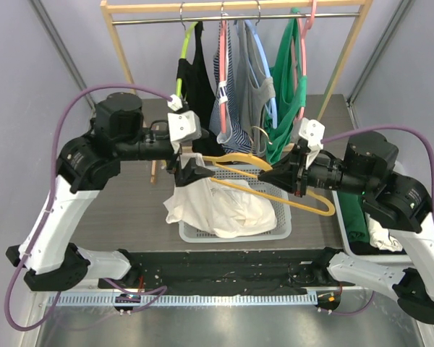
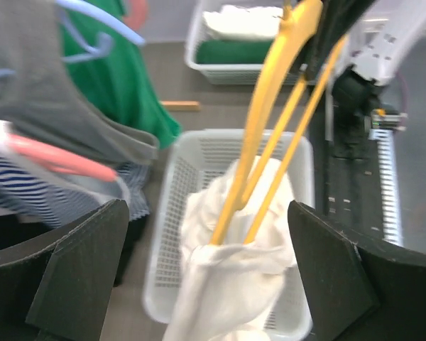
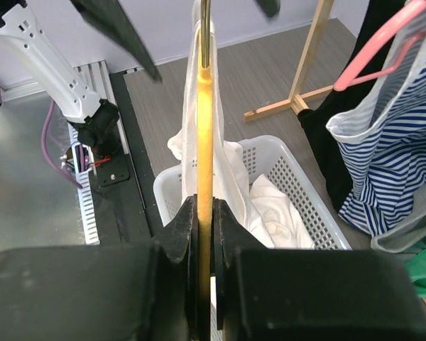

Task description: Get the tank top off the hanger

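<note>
Yellow hanger (image 1: 318, 208) is seen from above, pinched by the right gripper (image 1: 286, 176) over a white mesh basket (image 1: 283, 224). The white tank top (image 1: 217, 206) is draped from its left end into the basket, just beside the left gripper (image 1: 188, 170).

From the left wrist, the fingers (image 2: 78, 277) are shown spread wide, with hanger (image 2: 270, 106) and tank top (image 2: 227, 284) between them.

From the right wrist, the jaws are shown pressed together on the hanger (image 3: 204, 128).

Blurred yellow hanger (image 2: 259, 135), top past frame edge
</note>
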{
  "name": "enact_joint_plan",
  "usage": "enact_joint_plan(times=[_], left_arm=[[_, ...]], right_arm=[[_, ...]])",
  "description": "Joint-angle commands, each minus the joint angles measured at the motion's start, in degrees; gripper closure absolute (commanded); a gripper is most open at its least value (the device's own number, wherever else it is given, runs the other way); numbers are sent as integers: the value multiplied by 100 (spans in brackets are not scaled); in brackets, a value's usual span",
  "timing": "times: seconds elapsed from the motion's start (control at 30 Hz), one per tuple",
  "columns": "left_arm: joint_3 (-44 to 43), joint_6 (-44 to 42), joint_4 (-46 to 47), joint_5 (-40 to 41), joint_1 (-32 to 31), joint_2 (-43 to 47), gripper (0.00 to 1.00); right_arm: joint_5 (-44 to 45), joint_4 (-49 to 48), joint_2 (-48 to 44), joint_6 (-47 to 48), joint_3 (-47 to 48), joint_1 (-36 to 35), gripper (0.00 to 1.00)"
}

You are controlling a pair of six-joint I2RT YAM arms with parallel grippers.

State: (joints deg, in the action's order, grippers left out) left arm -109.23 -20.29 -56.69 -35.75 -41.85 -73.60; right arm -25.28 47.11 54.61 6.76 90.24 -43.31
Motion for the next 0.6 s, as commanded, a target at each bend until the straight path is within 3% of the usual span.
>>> enact_joint_plan(times=[0.0, 0.07, 0.33, 0.43, 0.53, 0.57], left_arm=[[-617, -431, 254, 735, 106, 276, 0], [-442, -388, 359, 1016, 176, 530, 0], [1621, -273, 720, 1544, 449, 1471, 0], [1922, -133, 825, 1606, 476, 1647, 0], [2099, 104, 975, 1738, 476, 1656, 5], [2134, 157, 1001, 1746, 484, 1656, 13]], right_arm=[[356, -484, -319, -210, -181, 15, 99], [462, -501, -442, -254, -270, 7, 99], [638, -536, -574, -281, -95, 7, 99], [550, -536, -495, -290, 20, 15, 99], [480, -589, -460, -316, 20, 7, 99], [471, -607, -451, -334, 3, 7, 99]])
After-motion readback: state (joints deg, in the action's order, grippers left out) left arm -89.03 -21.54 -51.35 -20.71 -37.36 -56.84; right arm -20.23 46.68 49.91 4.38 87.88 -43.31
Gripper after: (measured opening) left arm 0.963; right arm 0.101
